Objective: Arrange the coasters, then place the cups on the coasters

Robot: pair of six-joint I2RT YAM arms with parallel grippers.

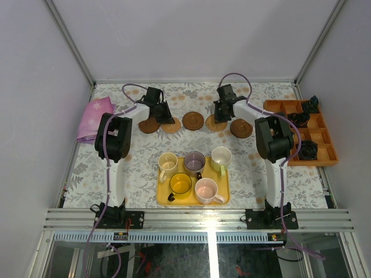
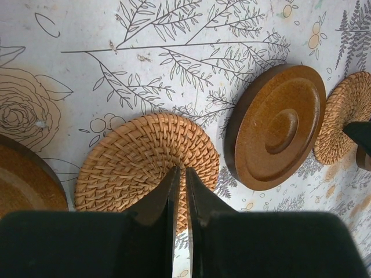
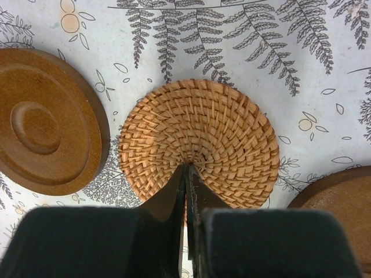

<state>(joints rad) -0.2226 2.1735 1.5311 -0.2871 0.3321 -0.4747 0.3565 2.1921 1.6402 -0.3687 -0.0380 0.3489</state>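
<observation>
Five coasters lie in a row at the back: dark (image 1: pixel 151 125), woven tan (image 1: pixel 171 125), dark (image 1: pixel 193 121), woven tan (image 1: pixel 215 123), dark (image 1: pixel 241 128). My left gripper (image 1: pixel 163 115) (image 2: pixel 181 172) is shut to a thin slit, its tips resting on the middle of a woven coaster (image 2: pixel 139 165); a dark coaster (image 2: pixel 277 124) lies to its right. My right gripper (image 1: pixel 221 114) (image 3: pixel 188 168) is shut, tips on the centre of the other woven coaster (image 3: pixel 203 136), between two dark coasters (image 3: pixel 46 121) (image 3: pixel 342 202). Cream (image 1: pixel 168 163), grey-purple (image 1: pixel 194 163), greenish-white (image 1: pixel 221 157), yellow (image 1: pixel 180 183) and pink (image 1: pixel 206 189) cups stand near the front.
The cups stand on a flat yellow tray (image 1: pixel 164 198) between the arm bases. An orange compartment box (image 1: pixel 317 130) with small black objects stands at the right edge. A pink cloth (image 1: pixel 95 119) lies at the back left. The tablecloth is flower-printed.
</observation>
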